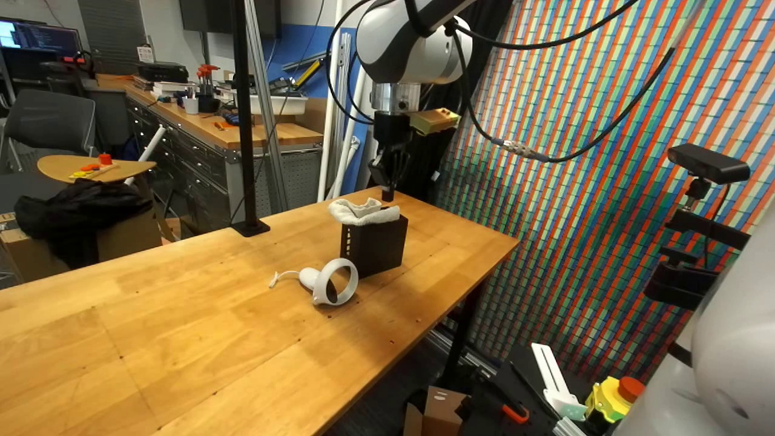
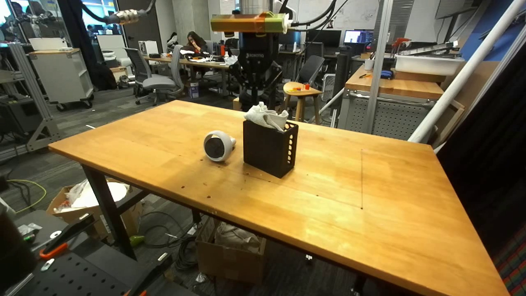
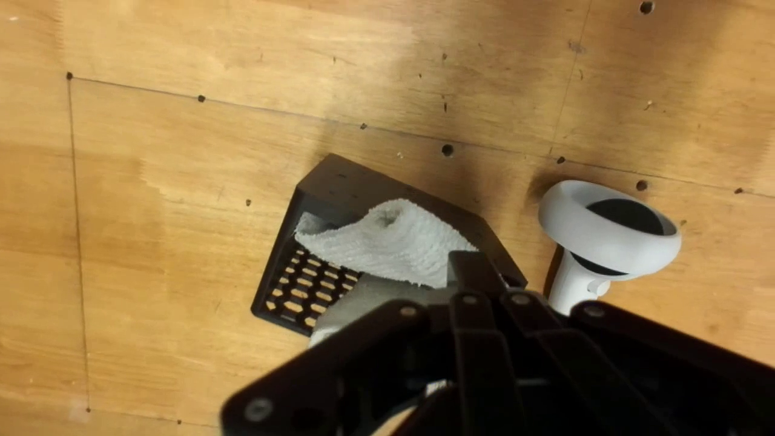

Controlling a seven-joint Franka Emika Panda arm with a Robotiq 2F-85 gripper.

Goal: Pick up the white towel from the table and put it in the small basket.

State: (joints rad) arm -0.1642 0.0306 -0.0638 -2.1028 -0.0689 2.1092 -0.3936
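we see the white rough-cloth towel [image 3: 390, 245] inside the small black box-shaped basket [image 2: 263, 148], with its folds standing above the rim in both exterior views; above it hangs the black two-finger gripper [image 1: 387, 194], its fingers narrow, close together; beside the basket, the white ring-topped controller [image 3: 599, 245] lies on the light-brown wooden table [image 1: 181, 333]

the robot arm [image 1: 393, 57], drawer workbench [image 1: 203, 125], whiteboard [image 2: 359, 16] and monitors [image 1: 51, 41] show a robotics lab.

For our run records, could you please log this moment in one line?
white towel: in basket, partly sticking out | gripper: closed, above table | white controller: beside basket
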